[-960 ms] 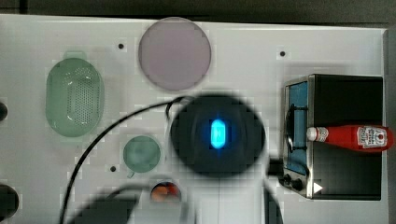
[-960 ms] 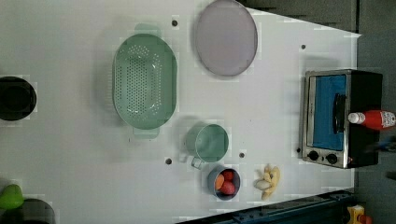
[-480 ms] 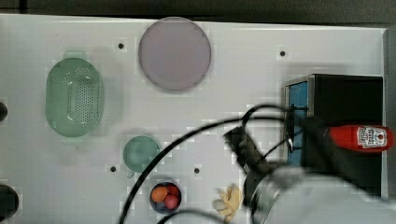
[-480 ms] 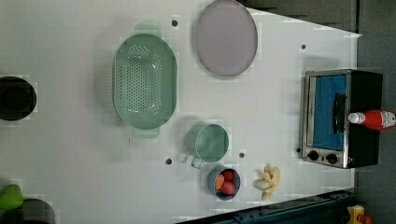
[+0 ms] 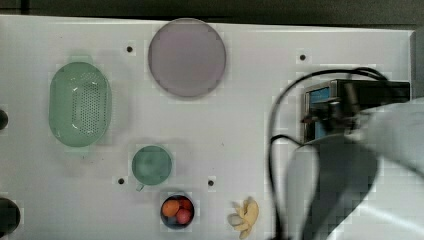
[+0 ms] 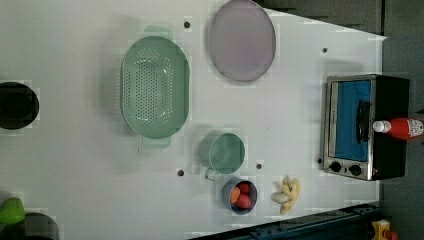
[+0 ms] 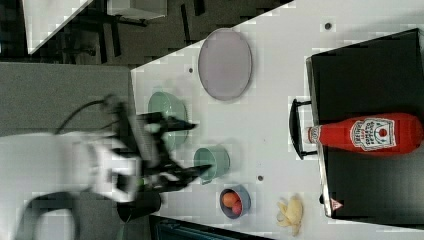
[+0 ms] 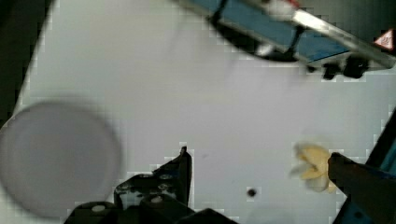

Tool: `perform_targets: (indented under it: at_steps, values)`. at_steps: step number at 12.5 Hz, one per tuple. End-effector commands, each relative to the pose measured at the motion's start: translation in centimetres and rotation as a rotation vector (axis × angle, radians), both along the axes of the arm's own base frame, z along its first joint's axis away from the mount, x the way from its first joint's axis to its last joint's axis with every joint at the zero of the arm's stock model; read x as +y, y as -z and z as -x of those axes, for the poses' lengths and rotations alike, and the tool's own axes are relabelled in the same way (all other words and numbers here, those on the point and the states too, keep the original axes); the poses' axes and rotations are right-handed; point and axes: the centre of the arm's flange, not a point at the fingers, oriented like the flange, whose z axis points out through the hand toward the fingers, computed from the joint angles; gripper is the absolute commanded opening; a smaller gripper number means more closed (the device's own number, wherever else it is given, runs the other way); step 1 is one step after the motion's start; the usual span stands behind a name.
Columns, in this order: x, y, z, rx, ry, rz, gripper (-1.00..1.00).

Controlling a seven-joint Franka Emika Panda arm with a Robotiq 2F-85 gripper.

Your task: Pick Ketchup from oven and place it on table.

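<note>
The Ketchup [image 7: 370,134], a red bottle with a white cap, lies on the black top of the oven [image 7: 370,70]; the left view also shows the Ketchup [image 6: 400,128] on the oven [image 6: 355,125]. My gripper [image 7: 197,148] is open with nothing between its dark fingers [image 7: 177,125], and in the right view it hangs in front of the green cup, well short of the oven. In the wrist view the gripper [image 8: 261,163] looks at the white table [image 8: 187,93] and the oven's blue door [image 8: 285,28]. In the top view my arm [image 5: 350,165] covers the oven top.
On the table [image 6: 280,125] stand a lilac plate [image 6: 242,40], a green colander [image 6: 155,87], a green cup [image 6: 222,152], a small bowl of fruit [image 6: 242,195] and a banana peel [image 6: 286,192]. A black round object [image 6: 17,105] sits at the left view's left edge.
In the top view my arm has swung from the middle of the table toward the top view's right and now covers the oven top and the Ketchup. The objects have not moved.
</note>
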Motion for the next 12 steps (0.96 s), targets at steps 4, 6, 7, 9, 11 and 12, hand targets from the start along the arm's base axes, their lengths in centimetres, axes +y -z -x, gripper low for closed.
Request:
perform_targets:
  at_steps: [4,6,7,9,11,12]
  values:
    - [-9.2,3.1,0.2,-0.116,0.141,0.118,1.00]
    - [-12.6,6.4,0.6,-0.079,0.196,0.162,1.00]
    - [-13.4,7.9,0.9,-0.051,0.212,0.165,1.00]
    - [-14.2,9.7,0.8,-0.041,0.235,0.163,1.00]
    - [-15.5,10.9,0.7,-0.067,0.257,0.192,1.00]
    - [-15.7,11.4,0.4,-0.084,0.261,0.205,1.00]
